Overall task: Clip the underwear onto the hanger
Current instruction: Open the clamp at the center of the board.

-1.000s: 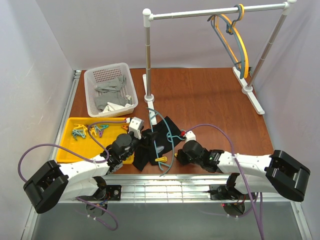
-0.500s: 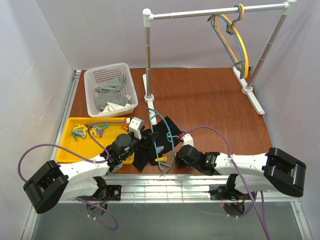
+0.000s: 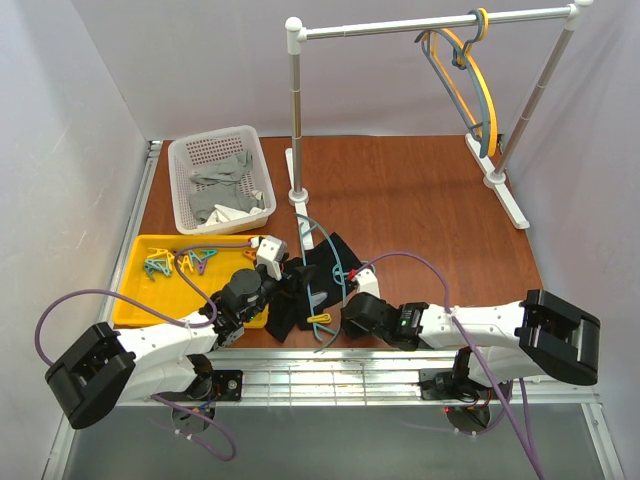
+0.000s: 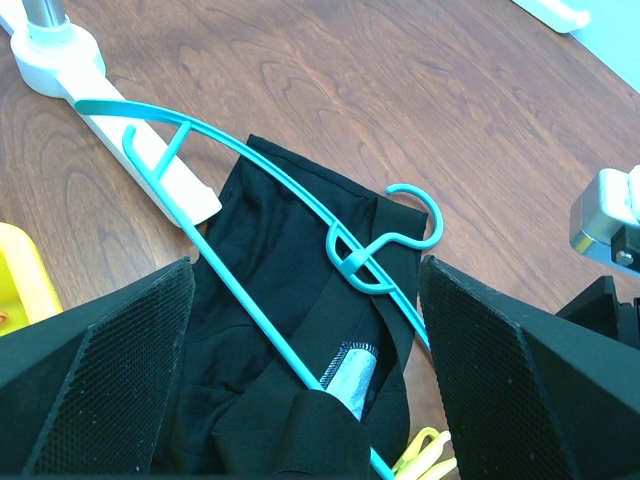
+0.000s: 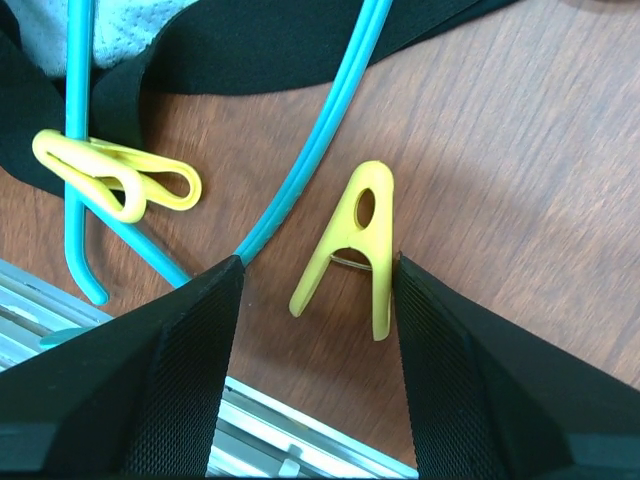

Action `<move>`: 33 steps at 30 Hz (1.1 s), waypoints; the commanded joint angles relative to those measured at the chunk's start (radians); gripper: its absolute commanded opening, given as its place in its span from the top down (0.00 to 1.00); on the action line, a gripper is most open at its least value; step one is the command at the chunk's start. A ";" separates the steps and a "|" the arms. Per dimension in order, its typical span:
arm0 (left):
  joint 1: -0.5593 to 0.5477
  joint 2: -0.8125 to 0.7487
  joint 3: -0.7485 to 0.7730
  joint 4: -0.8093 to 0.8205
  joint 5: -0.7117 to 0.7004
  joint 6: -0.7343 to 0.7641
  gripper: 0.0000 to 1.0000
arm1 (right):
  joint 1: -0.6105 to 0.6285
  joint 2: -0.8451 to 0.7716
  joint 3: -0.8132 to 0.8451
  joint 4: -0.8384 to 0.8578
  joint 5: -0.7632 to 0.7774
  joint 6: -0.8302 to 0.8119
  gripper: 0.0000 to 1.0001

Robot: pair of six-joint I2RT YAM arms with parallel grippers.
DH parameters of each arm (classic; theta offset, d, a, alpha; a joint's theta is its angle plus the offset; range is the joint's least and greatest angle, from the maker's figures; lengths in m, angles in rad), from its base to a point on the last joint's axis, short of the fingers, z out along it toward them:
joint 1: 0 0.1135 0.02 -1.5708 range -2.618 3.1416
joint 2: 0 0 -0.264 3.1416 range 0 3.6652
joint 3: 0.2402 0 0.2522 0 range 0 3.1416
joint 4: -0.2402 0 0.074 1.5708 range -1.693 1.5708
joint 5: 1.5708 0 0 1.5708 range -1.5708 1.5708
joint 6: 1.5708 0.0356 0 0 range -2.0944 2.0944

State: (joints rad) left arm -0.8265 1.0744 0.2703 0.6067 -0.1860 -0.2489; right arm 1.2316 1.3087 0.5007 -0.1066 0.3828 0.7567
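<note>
Advancing leftward, the right claw (image 5: 318, 272) — released — now straddles the loose yellow plastic peg (image 5: 368, 232) beside the thin teal plastic hanger (image 5: 285, 195); grasp next.

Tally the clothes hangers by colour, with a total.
Teal hanger, on the table: 1
Yellow hanger, on the rail: 1
Grey-blue hanger, on the rail: 1
Total: 3

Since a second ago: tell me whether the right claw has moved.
Yes. In the top view the right claw has slid left and slightly toward the table's near edge, closer to the yellow tray, which stayed put.
</note>
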 commanded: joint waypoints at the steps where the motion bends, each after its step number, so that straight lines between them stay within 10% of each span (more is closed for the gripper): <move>1: 0.007 -0.002 -0.003 0.004 -0.001 -0.003 0.18 | 0.034 0.075 -0.071 -0.292 -0.151 0.082 0.45; 24: 0.012 -0.047 -0.017 -0.008 -0.013 -0.003 0.18 | 0.032 0.068 -0.050 -0.373 -0.042 0.109 0.79; 33: 0.027 -0.063 -0.016 -0.048 -0.082 -0.016 0.18 | -0.128 -0.078 0.068 -0.377 0.054 -0.120 0.85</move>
State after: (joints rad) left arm -0.8074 1.0420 0.2554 0.5900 -0.2184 -0.2554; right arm 1.1511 1.2453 0.5331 -0.3431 0.4164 0.7464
